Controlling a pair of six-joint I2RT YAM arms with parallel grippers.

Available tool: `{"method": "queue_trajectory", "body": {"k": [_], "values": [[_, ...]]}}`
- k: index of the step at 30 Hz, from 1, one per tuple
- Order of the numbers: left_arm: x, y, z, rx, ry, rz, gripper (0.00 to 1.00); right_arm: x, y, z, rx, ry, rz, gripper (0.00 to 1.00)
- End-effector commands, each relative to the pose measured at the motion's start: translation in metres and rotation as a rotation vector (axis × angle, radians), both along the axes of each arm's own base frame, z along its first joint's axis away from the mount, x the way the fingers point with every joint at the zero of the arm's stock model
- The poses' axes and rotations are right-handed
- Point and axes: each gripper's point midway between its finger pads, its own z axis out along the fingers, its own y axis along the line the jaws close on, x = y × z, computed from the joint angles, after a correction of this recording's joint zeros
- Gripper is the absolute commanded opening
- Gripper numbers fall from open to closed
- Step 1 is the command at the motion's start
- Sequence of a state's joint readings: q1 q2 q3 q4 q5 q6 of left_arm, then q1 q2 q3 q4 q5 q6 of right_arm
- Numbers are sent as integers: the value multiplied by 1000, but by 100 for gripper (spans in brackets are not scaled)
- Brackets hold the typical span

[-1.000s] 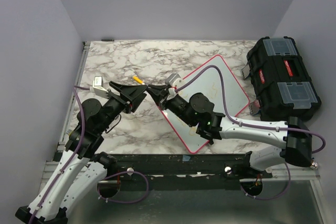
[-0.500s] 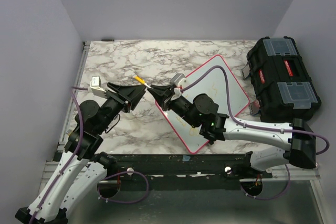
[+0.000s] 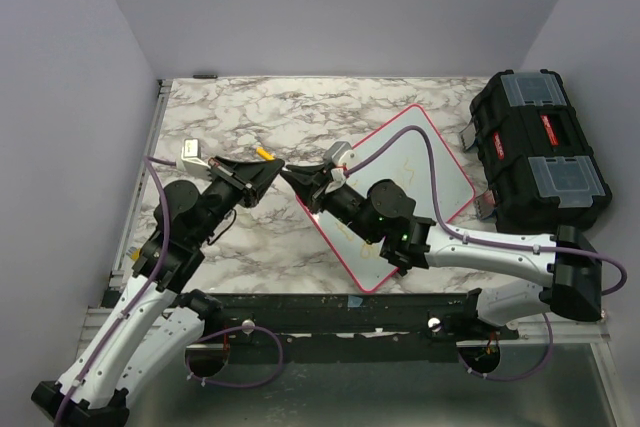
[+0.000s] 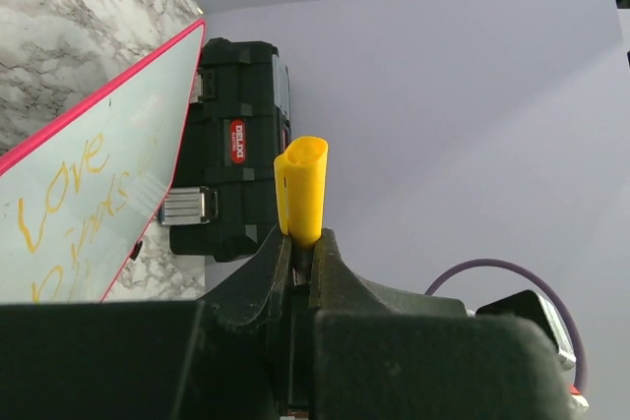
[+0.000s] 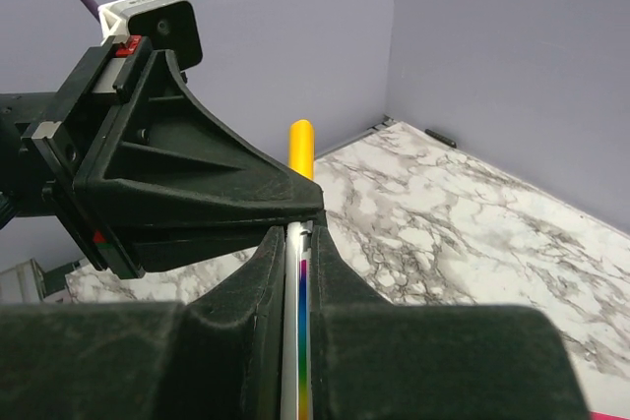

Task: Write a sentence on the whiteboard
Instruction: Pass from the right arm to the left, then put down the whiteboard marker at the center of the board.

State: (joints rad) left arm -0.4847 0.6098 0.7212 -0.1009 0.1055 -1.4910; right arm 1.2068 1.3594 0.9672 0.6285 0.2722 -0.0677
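Two grippers meet tip to tip at upper centre-left of the overhead view. Our left gripper [image 4: 300, 243] pinches a yellow cap [image 4: 301, 189], and our right gripper [image 5: 295, 233] is clamped on the marker [image 5: 298, 292]. If cap and barrel sit off-axis, we judge either could twist out of its narrow pinch, and a dropped marker could smear the writing. The whiteboard [image 3: 455, 182], pink-rimmed, lies flat and skewed at centre right of that view, beside the black toolbox [image 3: 540, 152]. The sentence [image 4: 59, 194] runs across it in faint yellow lines, beginning "Love".
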Motion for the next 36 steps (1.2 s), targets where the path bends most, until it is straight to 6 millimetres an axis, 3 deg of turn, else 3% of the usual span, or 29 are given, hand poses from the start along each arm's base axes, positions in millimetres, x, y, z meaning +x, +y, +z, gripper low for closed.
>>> {"method": "queue_trajectory", "body": {"k": [1,3,7,10,13,21,24,30,36], "values": [[-1,1,-5,19,-4,0,0,-7,-1,-4,9,32,22,1],[-1,2,-9,28,4,8,0,-6,-3,-6,3,46,10,5],[0,8,-18,67,11,39,0,-5,-12,-10,-13,73,-13,37],[-1,19,-28,158,21,83,0,-1,-24,-14,-43,98,-60,73],[-5,36,-41,261,29,145,0,2,-37,-13,-48,153,-113,86],[-20,89,-71,596,86,284,0,2,-78,-11,-53,245,-216,93],[-23,98,-86,731,132,266,0,3,-90,-12,-47,273,-255,94],[-23,90,-146,931,252,113,0,2,-111,-19,-68,316,-311,95],[-38,82,-214,973,413,-4,0,1,-131,-31,-86,346,-358,96]]}}
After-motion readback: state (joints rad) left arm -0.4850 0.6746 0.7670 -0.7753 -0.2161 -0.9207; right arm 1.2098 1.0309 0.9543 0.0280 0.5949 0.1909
